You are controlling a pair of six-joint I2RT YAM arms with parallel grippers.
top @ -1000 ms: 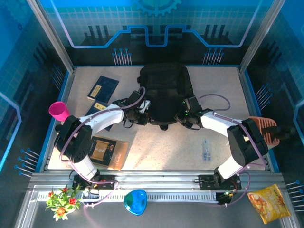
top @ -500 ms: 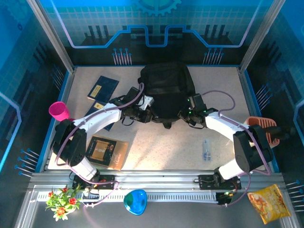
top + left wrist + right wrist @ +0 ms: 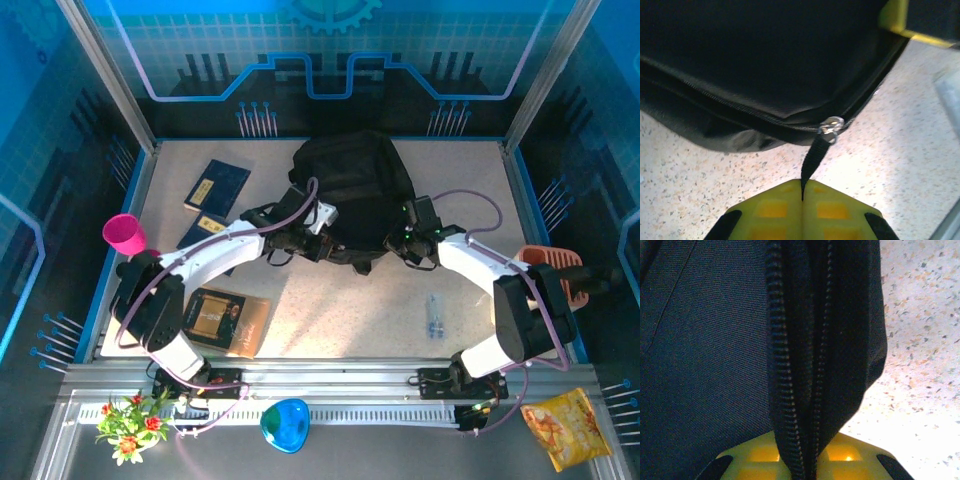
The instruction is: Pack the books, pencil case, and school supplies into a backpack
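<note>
The table [image 3: 330, 300] had a light speckled top. The black backpack [image 3: 350, 185] lay at its far middle, the biggest item on it. Both arms reached to the bag's near edge, one from each side.

The left hand [image 3: 802, 189] had its yellow pads pressed together, clamped on the black zipper pull [image 3: 812, 155], a fabric strap. The strap ran straight up to the metal slider [image 3: 831, 125], which sat on the zip line where the bag's edge curved. Bare table lay on either side of the strap.

The right hand [image 3: 802, 457] had its pads nearly together, pinching a fold of backpack fabric that carried the zipper teeth [image 3: 782, 370]. Two toothed rows ran side by side up from the pads. I could not tell whether the zip was open there. Table showed to the right of the fold.

All the books lay outside the bag, to its left.
- The black-and-tan book [image 3: 225, 320] lay flat at near left, beside the left arm's lower link.
- One navy book [image 3: 217, 185] lay at far left, apart from the arm.
- The second navy book [image 3: 200, 235] was partly covered by the left forearm.

An orange slotted item [image 3: 556, 270] sat at the table's right edge, just beside the right arm's elbow. A pink cup [image 3: 123, 233] stood upright at the left edge. A small clear item [image 3: 434, 316] lay near right, well apart from the bag and too small to identify.
</note>
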